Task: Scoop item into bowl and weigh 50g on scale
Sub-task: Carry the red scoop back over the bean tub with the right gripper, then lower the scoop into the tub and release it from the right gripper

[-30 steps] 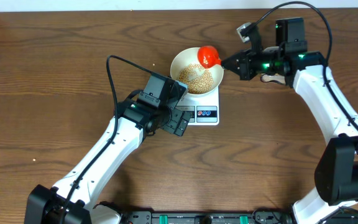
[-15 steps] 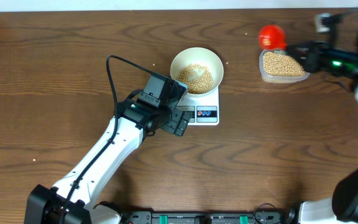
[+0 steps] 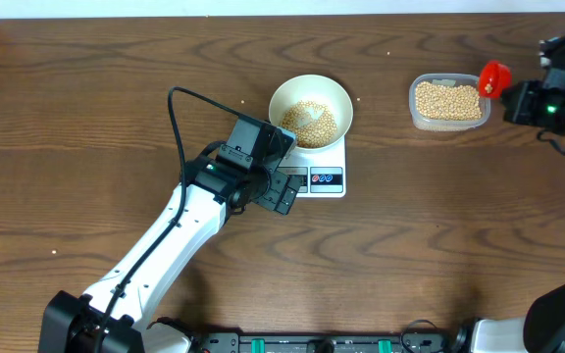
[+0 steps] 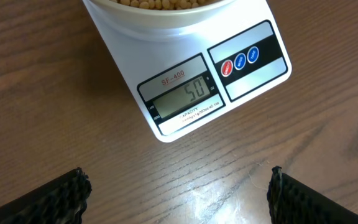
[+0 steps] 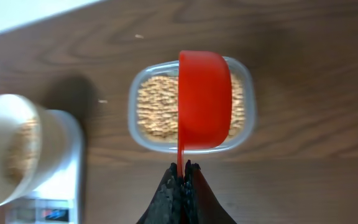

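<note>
The white bowl [image 3: 310, 110] stands on the white scale [image 3: 326, 180] and holds tan beans [image 3: 312, 122]. In the left wrist view the scale's display [image 4: 188, 94] reads 50. My left gripper [image 4: 178, 177] is open over bare table just in front of the scale, nothing between its fingers. My right gripper [image 5: 182, 167] is shut on the thin handle of a red scoop [image 5: 204, 99]. The scoop hangs over the clear tub [image 5: 140, 118] of beans, near its right edge in the overhead view [image 3: 494, 78]. A few tan beans show in the scoop.
The clear plastic tub [image 3: 447, 102] sits at the back right, well apart from the scale. The left arm [image 3: 179, 235] lies diagonally across the table's middle up to the scale. A black cable [image 3: 177, 118] loops left of the bowl.
My right arm has carried the red scoop away from over the bowl, rightward across the table to the tub's right edge. The left arm and the scale have not moved.
</note>
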### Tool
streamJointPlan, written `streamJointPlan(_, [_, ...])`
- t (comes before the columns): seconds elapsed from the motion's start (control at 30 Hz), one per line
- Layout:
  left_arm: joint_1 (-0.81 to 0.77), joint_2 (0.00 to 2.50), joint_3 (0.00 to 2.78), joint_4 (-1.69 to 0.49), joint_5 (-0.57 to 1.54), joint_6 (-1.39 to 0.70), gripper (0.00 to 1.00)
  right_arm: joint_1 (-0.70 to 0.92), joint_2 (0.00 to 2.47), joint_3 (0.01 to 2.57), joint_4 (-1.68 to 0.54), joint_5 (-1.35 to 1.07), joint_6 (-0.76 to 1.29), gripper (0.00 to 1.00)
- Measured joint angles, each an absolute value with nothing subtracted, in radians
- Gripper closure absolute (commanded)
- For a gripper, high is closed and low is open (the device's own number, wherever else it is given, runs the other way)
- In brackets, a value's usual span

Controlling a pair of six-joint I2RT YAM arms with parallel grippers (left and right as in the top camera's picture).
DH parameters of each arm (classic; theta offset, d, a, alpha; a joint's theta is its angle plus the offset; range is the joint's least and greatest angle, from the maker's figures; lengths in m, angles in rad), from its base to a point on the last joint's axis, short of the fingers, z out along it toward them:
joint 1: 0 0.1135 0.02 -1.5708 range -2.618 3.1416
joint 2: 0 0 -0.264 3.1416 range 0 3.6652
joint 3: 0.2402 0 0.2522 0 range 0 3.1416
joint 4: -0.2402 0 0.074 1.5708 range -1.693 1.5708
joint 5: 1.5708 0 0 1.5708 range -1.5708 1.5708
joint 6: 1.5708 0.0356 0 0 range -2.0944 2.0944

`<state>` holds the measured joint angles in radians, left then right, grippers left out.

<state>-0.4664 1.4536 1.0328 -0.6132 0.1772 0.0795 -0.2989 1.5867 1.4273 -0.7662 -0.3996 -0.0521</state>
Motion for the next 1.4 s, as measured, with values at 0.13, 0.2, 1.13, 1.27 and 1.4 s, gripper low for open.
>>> streamJointPlan(0.13, [-0.466, 1.454, 1.033, -0.613, 0.177, 0.080, 0.07, -0.212, 1.587, 1.427, -0.759, -0.221, -0.054, 0.99])
streamJointPlan(0.2, [-0.466, 1.454, 1.033, -0.613, 0.177, 0.080, 0.07, -0.179, 1.587, 1.427, -0.757, -0.165, -0.061, 0.99])
streamJointPlan(1.13, [-0.466, 1.454, 1.033, -0.613, 0.177, 0.080, 0.07, 0.055, 1.684, 1.427, -0.736, 0.273, 0.140, 0.99])
streamJointPlan(1.27, [-0.466, 1.454, 1.033, -0.613, 0.177, 0.080, 0.07, 0.028, 1.684, 1.422, -0.681, 0.176, 0.355, 0.98])
streamJointPlan(1.4, [-0.466, 1.454, 1.033, -0.613, 0.177, 0.080, 0.07, 0.017, 1.684, 1.385, -0.633, 0.126, 0.536, 0.93])
